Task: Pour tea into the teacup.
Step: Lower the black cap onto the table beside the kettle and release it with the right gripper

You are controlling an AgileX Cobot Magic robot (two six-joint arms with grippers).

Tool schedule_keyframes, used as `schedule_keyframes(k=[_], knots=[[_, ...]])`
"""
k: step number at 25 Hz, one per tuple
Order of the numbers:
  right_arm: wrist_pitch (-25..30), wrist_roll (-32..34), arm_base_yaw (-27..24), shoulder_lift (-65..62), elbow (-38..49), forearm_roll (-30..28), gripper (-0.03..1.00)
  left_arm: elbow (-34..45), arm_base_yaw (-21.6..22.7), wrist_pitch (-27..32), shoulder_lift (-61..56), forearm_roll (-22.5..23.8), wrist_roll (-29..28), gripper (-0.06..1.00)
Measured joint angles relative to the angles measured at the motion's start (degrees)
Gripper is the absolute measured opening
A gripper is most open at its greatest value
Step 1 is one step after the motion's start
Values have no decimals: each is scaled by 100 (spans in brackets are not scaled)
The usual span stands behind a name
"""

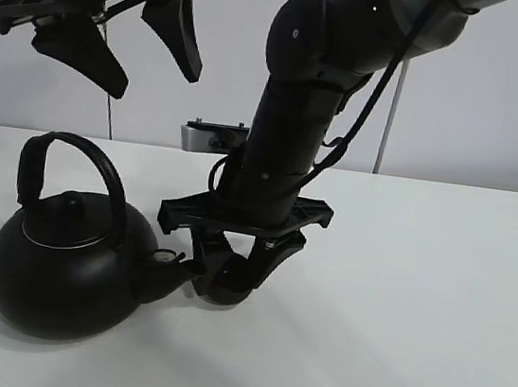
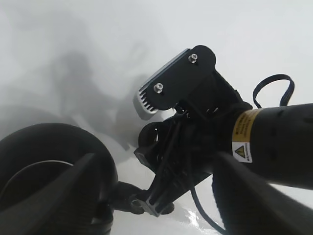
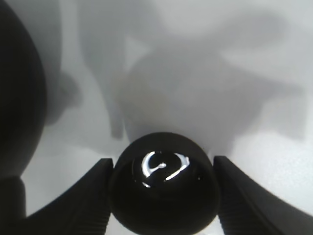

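Observation:
The teacup is a small round black cup, and my right gripper is shut on it, one finger on each side. A shiny glint shows inside it. In the exterior high view the teacup sits low over the white table, right against the spout of the big black kettle, held there by my right gripper. My left gripper hangs open high above the kettle, holding nothing. In the left wrist view its blurred fingers frame the kettle and the right arm.
The white table stretches to the right and front of the kettle. A small grey device is mounted on the right arm's wrist, above the table. The kettle's arched handle stands upright.

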Motion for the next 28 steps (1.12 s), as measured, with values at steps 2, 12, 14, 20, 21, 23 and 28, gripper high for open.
schedule_keyframes(k=[2,12,14,20,21,23,28], knots=[[0,0,0,33,0,6,40,0,0,0,0,0,0,48],[-30,0,0,50,-17,36,40,0,0,0,0,0,0,48],[-43,0,0,57,-60,67,40,0,0,0,0,0,0,48],[-42,0,0,62,-208,78,43,0,0,0,0,0,0,48],[-42,0,0,62,-208,84,43,0,0,0,0,0,0,48],[-42,0,0,62,-208,89,44,0,0,0,0,0,0,48],[-19,0,0,62,-208,89,44,0,0,0,0,0,0,48]])
